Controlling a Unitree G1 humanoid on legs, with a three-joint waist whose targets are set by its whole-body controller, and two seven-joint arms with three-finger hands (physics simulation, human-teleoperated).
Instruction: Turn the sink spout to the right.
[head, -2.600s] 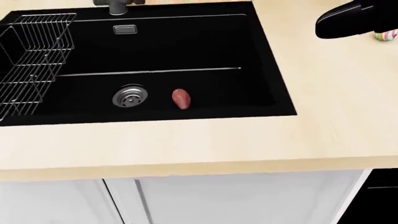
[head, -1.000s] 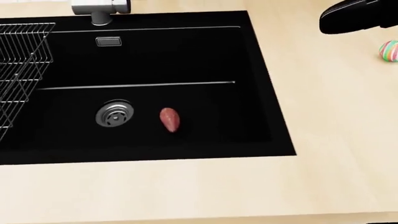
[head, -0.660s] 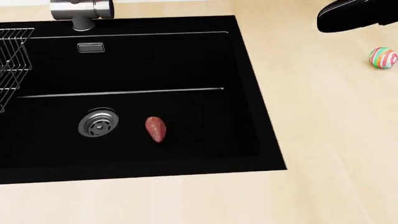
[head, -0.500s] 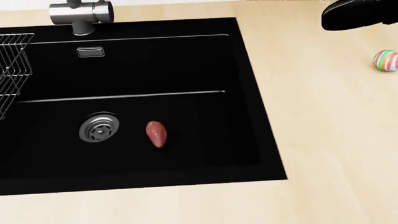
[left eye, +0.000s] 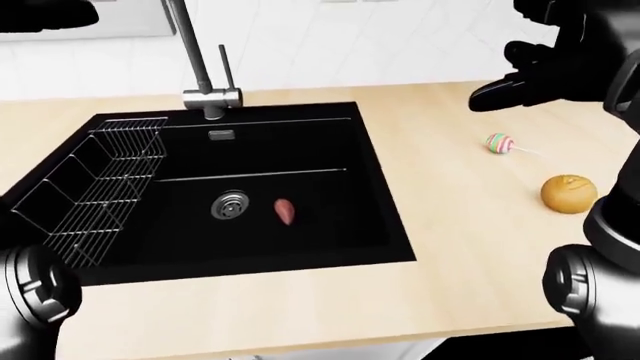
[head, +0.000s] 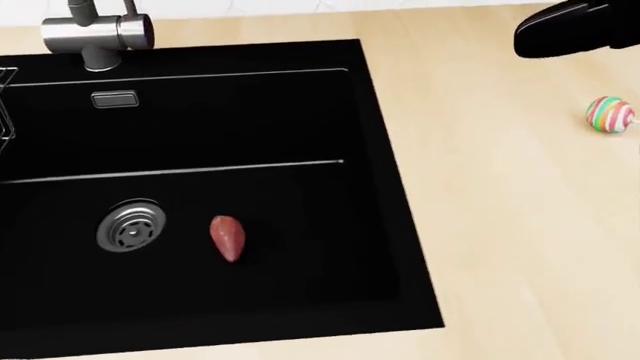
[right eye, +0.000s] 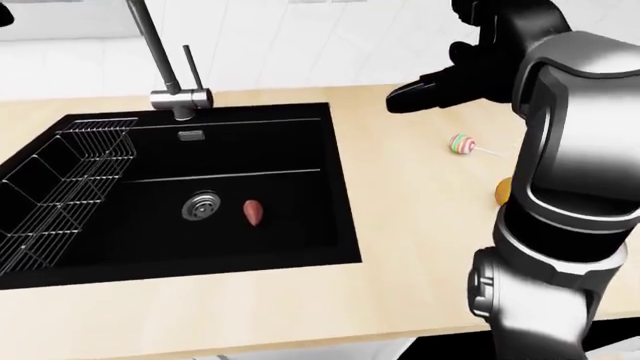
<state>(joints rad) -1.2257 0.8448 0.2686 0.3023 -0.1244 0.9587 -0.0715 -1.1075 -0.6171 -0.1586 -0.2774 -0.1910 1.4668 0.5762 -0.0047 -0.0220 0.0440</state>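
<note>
The steel faucet (left eye: 211, 96) stands at the top rim of the black sink (left eye: 380, 225). Its spout (left eye: 187, 41) rises straight up and leaves the left-eye view at the top, so its end is hidden. A thin lever (left eye: 224, 64) stands beside it. My right hand (right eye: 405, 99) hangs open and empty above the counter, well right of the faucet, fingers pointing left; it also shows in the head view (head: 570, 31). A dark shape at the top left corner of the left-eye view (left eye: 45, 13) seems to be my left hand, cut off by the edge.
A wire basket (left eye: 100, 180) sits in the sink's left part. A drain (left eye: 231, 203) and a reddish oval thing (left eye: 287, 211) lie on the sink floor. A striped lollipop (left eye: 499, 142) and an orange (left eye: 569, 193) lie on the wooden counter (left eye: 450, 247) at right.
The whole head view has shifted: sink, faucet and drain slid left and down, the cabinet fronts left the view, so the camera moved. My right hand stays at the top right.
</note>
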